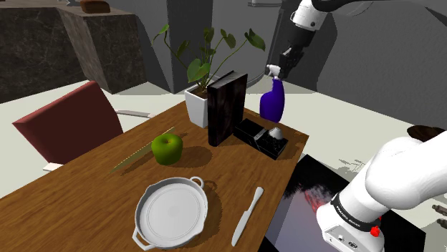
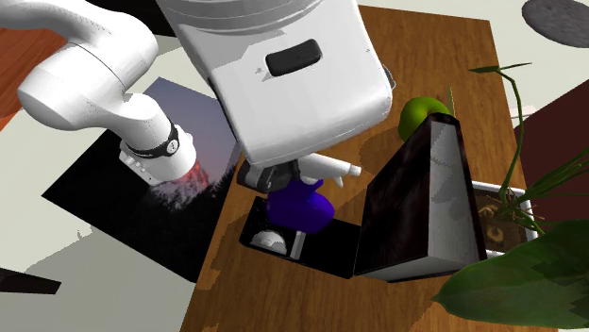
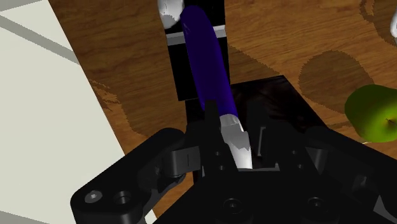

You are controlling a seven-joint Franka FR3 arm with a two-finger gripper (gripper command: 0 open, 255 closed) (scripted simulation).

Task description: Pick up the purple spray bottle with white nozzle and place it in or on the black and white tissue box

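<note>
Plainly, the all-black two-finger hand [image 1: 288,61] is closed on the white nozzle [image 1: 272,69] of the purple plastic-looking spray bottle [image 1: 272,102], so the body hangs free below the fingers, base downward and clear of the brown wooden table [image 1: 86,207]. Gripping it by the head seems sensible, because the base can then meet its target first. In the shoulder view the bottle hangs at roughly twelve o'clock of the low black and white tissue box [image 1: 251,132]. The wrist view looks down along the purple body onto the box's dark top, so I judge the bottle to be about over it and the carry nearly done. A tall dark book [image 1: 227,107] stands on end just beside the box, at its ten o'clock in the shoulder view. That likely explains the high carry, and a straight descent would keep clear of it. The round green apple [image 1: 167,148] lies well apart, at eight o'clock of the book. A white tuft of tissue [image 1: 276,133] rises from the box, and a base set down on it could tip.
</note>
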